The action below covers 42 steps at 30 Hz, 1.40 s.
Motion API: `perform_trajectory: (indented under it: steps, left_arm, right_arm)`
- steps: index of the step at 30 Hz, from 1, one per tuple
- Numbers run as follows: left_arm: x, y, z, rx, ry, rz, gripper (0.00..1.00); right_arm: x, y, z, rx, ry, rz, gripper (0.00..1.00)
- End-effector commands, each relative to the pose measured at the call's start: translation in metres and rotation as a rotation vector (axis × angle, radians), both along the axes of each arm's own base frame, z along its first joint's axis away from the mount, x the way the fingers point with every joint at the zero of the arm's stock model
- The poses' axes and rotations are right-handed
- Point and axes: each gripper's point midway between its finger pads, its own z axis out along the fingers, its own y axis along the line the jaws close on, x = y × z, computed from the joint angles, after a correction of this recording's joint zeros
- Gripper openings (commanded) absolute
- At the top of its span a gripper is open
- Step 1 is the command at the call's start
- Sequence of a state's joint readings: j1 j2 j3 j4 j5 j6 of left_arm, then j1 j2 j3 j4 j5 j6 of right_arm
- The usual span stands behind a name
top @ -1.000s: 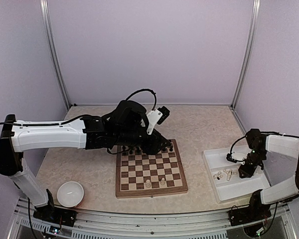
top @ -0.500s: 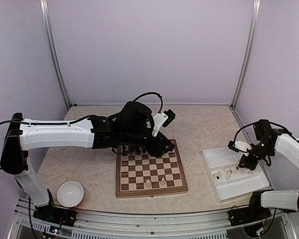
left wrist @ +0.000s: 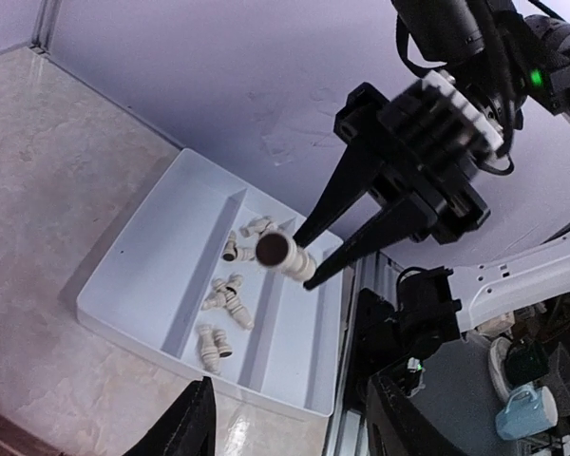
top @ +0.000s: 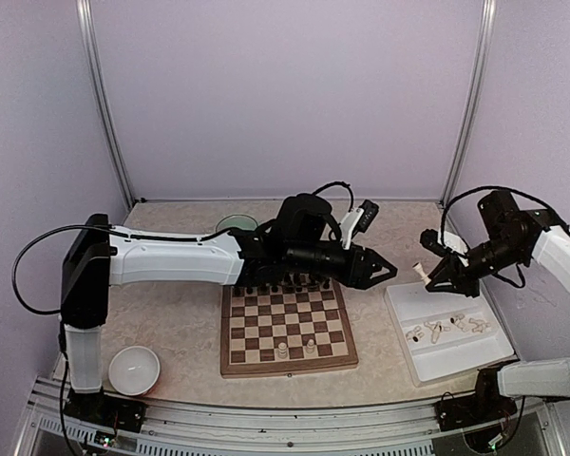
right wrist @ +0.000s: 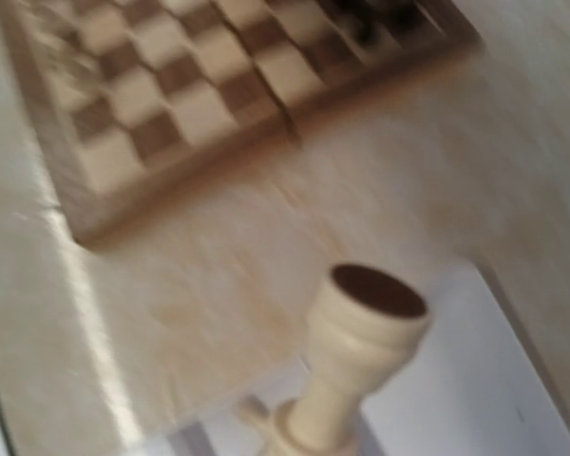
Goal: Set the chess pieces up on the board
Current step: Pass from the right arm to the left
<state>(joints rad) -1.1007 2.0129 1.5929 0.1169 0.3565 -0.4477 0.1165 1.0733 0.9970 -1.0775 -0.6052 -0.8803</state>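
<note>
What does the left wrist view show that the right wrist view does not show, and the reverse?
Only the left wrist: the right gripper seen from outside, and loose cream pieces lying in the compartments of the white tray. Only the right wrist: a corner of the board, blurred. Both: the cream piece held by the right gripper, its dark base showing.

Far side blocked, middle open
Left arm (top: 199, 256) spans the board (top: 285, 318) along its far row; left hand (top: 388, 274) faces the right hand (top: 431, 274) and its chess piece (top: 420, 268) above the tray (top: 461, 359) at its far-left corner; middle squares stand free.
</note>
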Motion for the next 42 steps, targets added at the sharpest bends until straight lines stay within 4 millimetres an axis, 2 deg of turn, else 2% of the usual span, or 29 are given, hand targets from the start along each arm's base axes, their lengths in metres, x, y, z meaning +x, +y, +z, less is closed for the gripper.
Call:
perform_trajectory:
  steps: [1, 7, 12, 18, 20, 22, 25, 31, 37, 40, 42]
  left_arm:
    - [-0.004, -0.027, 0.013, -0.132, 0.135, -0.072, 0.54]
    - [-0.005, -0.038, -0.009, -0.115, 0.193, -0.090, 0.54]
    - [-0.005, -0.036, -0.012, -0.112, 0.198, -0.090, 0.49]
    - [-0.009, -0.031, -0.015, -0.117, 0.225, -0.115, 0.32]
    - [-0.012, -0.029, -0.019, -0.110, 0.235, -0.121, 0.31]
    - [-0.012, -0.025, -0.022, -0.104, 0.244, -0.120, 0.34]
    - [-0.012, -0.018, -0.022, -0.101, 0.246, -0.112, 0.37]
    - [-0.013, -0.007, -0.015, -0.117, 0.241, -0.112, 0.22]
    - [-0.015, -0.006, -0.009, -0.143, 0.238, -0.125, 0.17]
    - [-0.015, -0.006, -0.006, -0.151, 0.236, -0.128, 0.18]
    - [-0.013, -0.006, -0.005, -0.153, 0.237, -0.120, 0.31]
  right_arm:
    - [-0.013, 0.030, 0.015, 0.067, 0.047, 0.119, 0.12]
    - [-0.018, 0.052, 0.013, 0.046, 0.077, 0.195, 0.13]
    - [-0.025, 0.063, 0.005, 0.012, 0.096, 0.223, 0.13]
    - [-0.025, 0.066, 0.005, -0.003, 0.099, 0.216, 0.12]
    - [-0.024, 0.066, 0.006, -0.004, 0.094, 0.212, 0.12]
    - [-0.022, 0.065, 0.008, -0.007, 0.085, 0.206, 0.12]
    - [-0.019, 0.065, 0.006, -0.019, 0.082, 0.199, 0.12]
    - [-0.015, 0.068, 0.005, -0.010, 0.088, 0.200, 0.12]
    - [-0.010, 0.073, 0.012, 0.007, 0.084, 0.212, 0.12]
    - [-0.010, 0.074, 0.014, 0.012, 0.081, 0.219, 0.12]
    - [-0.010, 0.075, 0.015, 0.015, 0.084, 0.224, 0.12]
